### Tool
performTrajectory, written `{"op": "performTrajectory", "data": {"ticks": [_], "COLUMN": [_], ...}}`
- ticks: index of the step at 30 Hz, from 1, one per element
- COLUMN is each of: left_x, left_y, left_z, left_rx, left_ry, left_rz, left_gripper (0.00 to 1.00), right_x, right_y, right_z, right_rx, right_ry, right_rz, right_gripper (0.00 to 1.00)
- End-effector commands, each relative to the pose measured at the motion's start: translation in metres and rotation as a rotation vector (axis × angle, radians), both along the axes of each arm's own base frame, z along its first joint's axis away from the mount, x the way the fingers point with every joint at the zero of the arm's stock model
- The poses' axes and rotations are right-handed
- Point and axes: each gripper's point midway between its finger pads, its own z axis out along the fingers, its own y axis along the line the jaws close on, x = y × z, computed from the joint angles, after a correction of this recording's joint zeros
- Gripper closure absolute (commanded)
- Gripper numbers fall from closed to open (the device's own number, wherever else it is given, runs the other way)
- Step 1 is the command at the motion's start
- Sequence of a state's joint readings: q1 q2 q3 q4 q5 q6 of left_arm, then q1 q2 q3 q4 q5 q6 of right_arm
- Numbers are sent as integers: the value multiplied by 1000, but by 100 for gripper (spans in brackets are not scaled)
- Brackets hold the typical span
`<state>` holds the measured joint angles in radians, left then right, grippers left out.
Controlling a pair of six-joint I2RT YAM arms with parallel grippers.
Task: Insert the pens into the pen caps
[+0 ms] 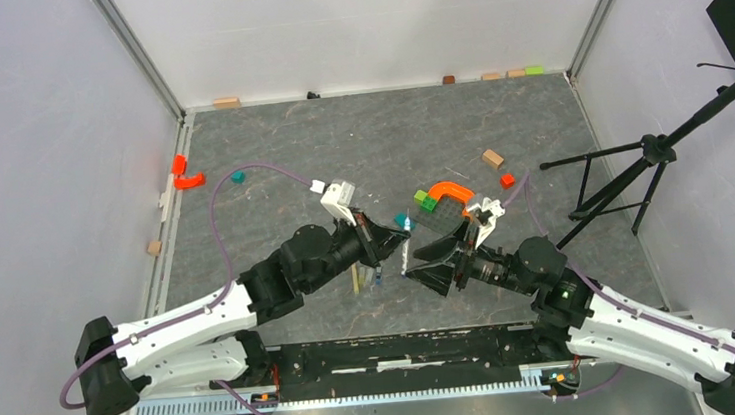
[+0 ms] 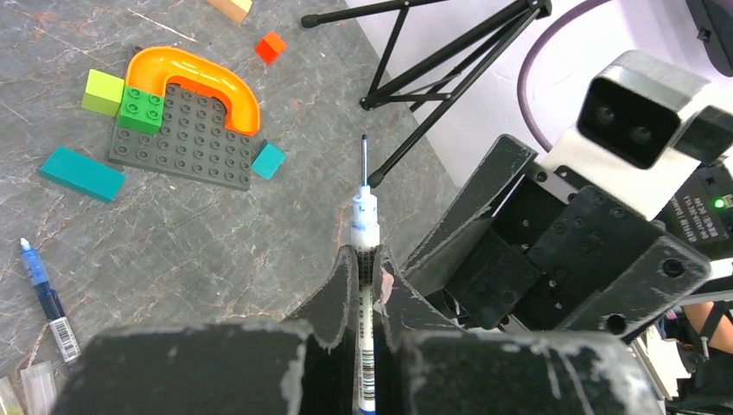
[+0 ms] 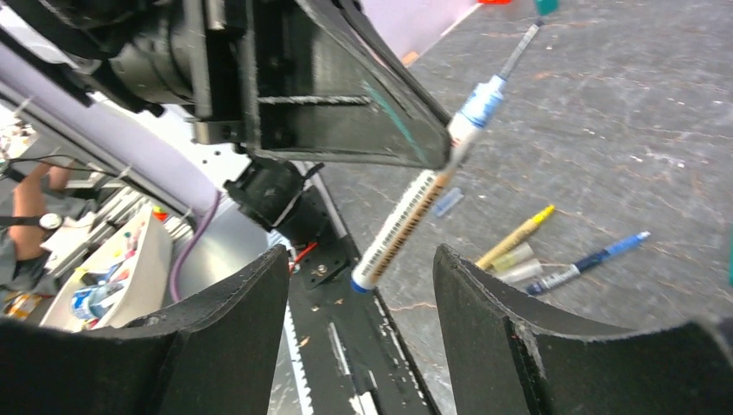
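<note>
White pen (image 2: 364, 220) sits clamped in left claw (image 2: 366, 261); right claw (image 3: 361, 264) gapes apart.

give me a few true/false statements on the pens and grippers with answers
1. The left gripper is shut on the white pen. True.
2. The right gripper grips that pen too. False: its fingers stand apart, with a gap to the pen on each side.
3. A yellow pen lies on the table. True.
4. The white pen's tip is capped. False: its thin nib is bare.
</note>
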<state>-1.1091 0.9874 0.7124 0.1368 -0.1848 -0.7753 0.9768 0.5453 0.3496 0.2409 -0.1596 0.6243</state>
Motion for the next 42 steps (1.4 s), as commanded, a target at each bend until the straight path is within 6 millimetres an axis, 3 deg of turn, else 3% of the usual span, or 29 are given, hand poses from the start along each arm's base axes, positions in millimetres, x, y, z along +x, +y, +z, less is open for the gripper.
{"op": "performTrajectory", "data": {"ticks": [1, 6, 18, 30, 35, 38, 39, 40, 42], "left_x": [-2, -7, -11, -12, -14, -16, -17, -20, -23], "left_y": [3, 2, 7, 8, 12, 14, 15, 15, 19], "left_z": [19, 27, 36, 38, 37, 38, 38, 39, 38], "left_rx": [-45, -82, -126, -162, -192, -200, -194, -193, -190], "left_ry": [-76, -96, -115, -127, -138, -147, -157, -172, -189], "left_rz": [-14, -39, -44, -46, -41, -48, -58, -70, -77], "left_gripper": [98, 98, 98, 98, 98, 98, 94, 83, 40], "right_x": [-12, -10, -2, 1, 7, 10, 10, 10, 13], "right_y": [8, 16, 19, 25, 28, 28, 29, 28, 28], "right_z": [49, 42, 44, 51, 46, 45, 44, 42, 38], "right_rx": [121, 114, 130, 162, 134, 125, 121, 112, 78], "right_ry": [-70, -40, -39, -39, -25, -26, -26, -29, -35], "right_rz": [87, 98, 71, 73, 52, 43, 44, 42, 29], "right_gripper": [34, 36, 39, 72, 100, 100, 100, 100, 100]}}
